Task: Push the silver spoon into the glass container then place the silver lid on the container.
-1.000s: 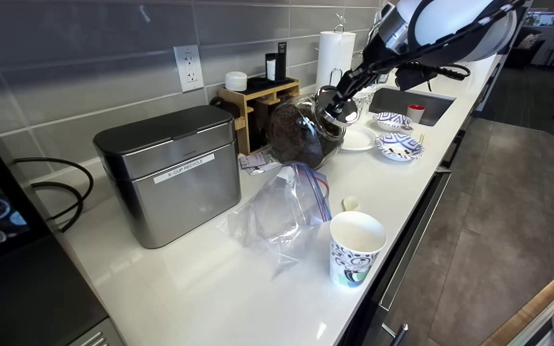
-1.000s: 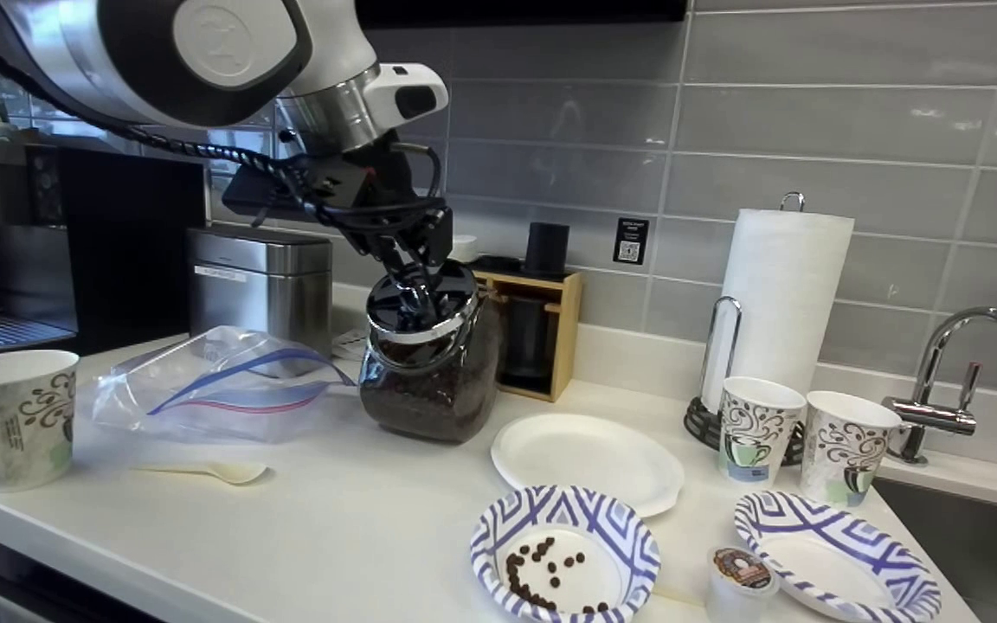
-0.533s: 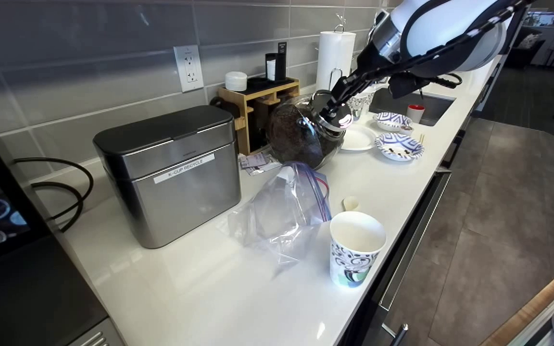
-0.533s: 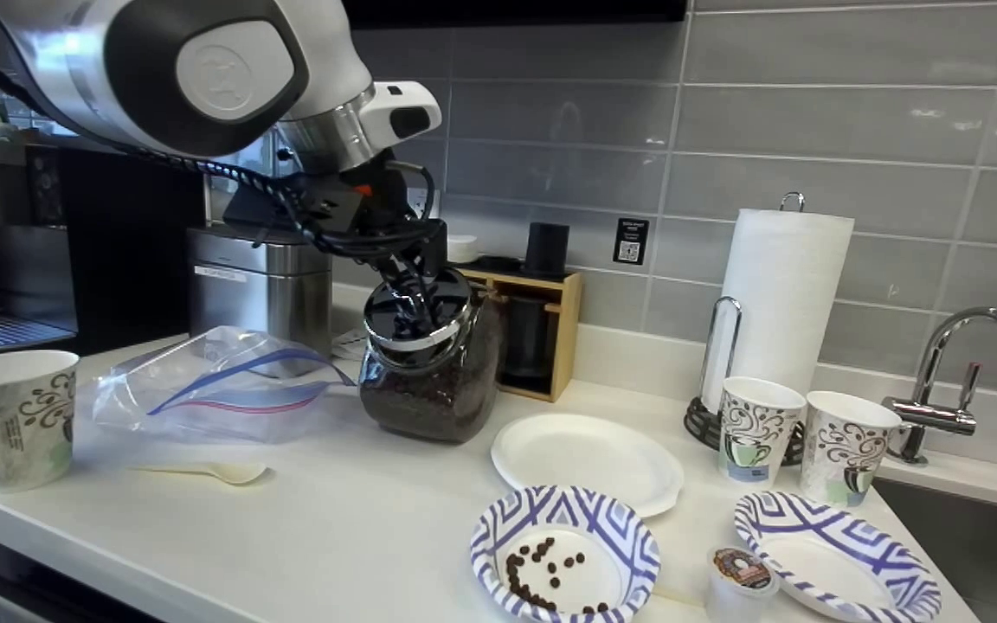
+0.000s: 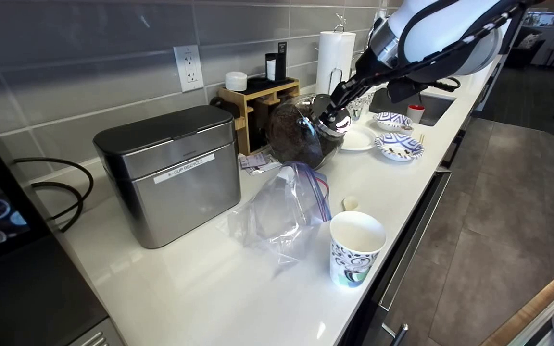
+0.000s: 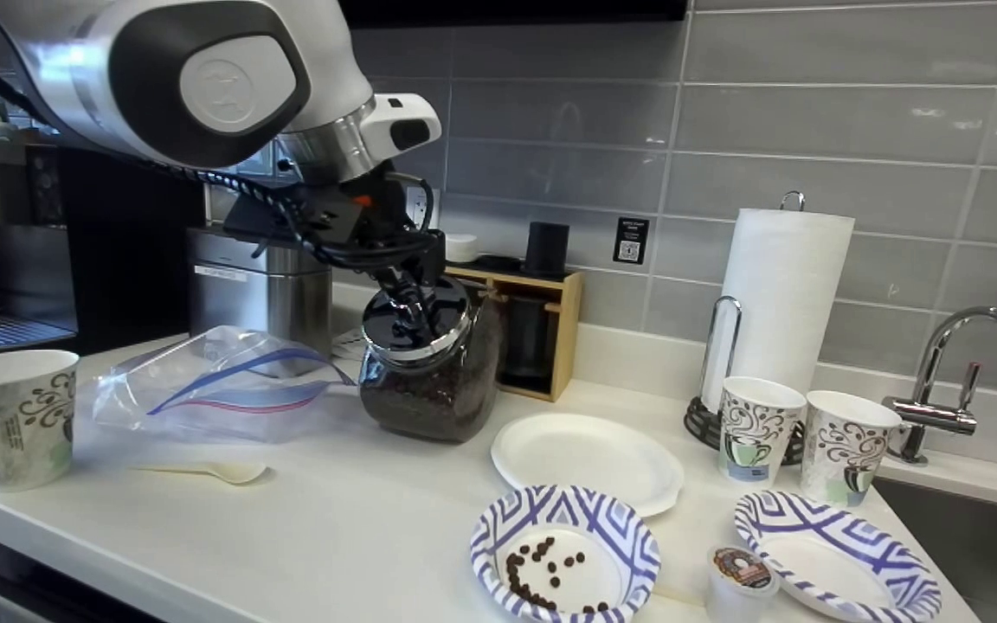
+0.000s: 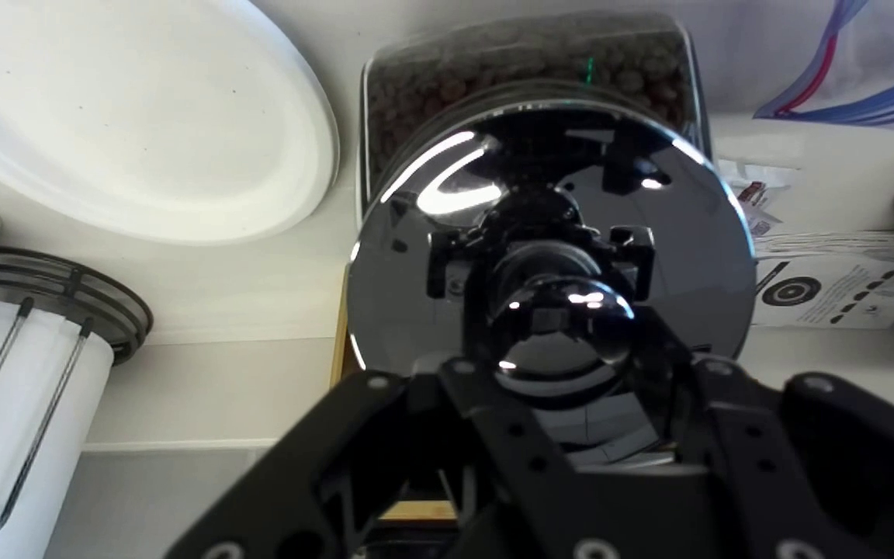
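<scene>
The glass container is a dark-filled jar leaning on its side, its mouth facing up and outward; it shows in both exterior views. The round silver lid is against the jar's mouth; how fully it is seated I cannot tell. My gripper is shut on the lid's round knob. In the wrist view the fingers flank the knob and the mirror-like lid covers the mouth, with the jar behind it. No silver spoon shows; it is hidden or out of view.
A clear zip bag, a cream spoon and a paper cup lie to one side. A white plate, patterned bowls and a paper towel roll are on the other. A wooden organizer stands behind the jar.
My gripper and the lid have moved down and toward the jar's mouth, and the lid's tilt has shifted a little. The jar and the other objects have stayed in place.
</scene>
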Controlling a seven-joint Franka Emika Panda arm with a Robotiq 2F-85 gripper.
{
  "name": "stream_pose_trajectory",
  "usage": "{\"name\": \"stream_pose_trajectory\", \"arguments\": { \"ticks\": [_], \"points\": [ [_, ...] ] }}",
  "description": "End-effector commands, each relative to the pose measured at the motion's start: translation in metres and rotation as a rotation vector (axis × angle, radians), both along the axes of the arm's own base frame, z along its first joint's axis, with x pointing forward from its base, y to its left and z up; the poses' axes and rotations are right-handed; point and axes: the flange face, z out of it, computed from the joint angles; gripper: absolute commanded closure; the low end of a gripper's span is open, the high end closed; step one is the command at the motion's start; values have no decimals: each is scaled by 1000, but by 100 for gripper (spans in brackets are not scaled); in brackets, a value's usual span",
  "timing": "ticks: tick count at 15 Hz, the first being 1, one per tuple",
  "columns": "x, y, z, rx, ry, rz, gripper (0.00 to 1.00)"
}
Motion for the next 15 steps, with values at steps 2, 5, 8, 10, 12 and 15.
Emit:
{"name": "stream_pose_trajectory", "arguments": {
  "ticks": [2,5,8,10,12,15],
  "points": [
    [0,-5,-11,-14,-8,0,79],
    [0,-8,-15,-25,-8,-1,79],
    [1,-15,-21,-30,-21,-14,79],
    [2,-20,-23,-17,-36,-38,79],
    [4,-24,-25,-9,-47,-53,79],
    [6,-26,-26,-3,-49,-62,79]
  ]
}}
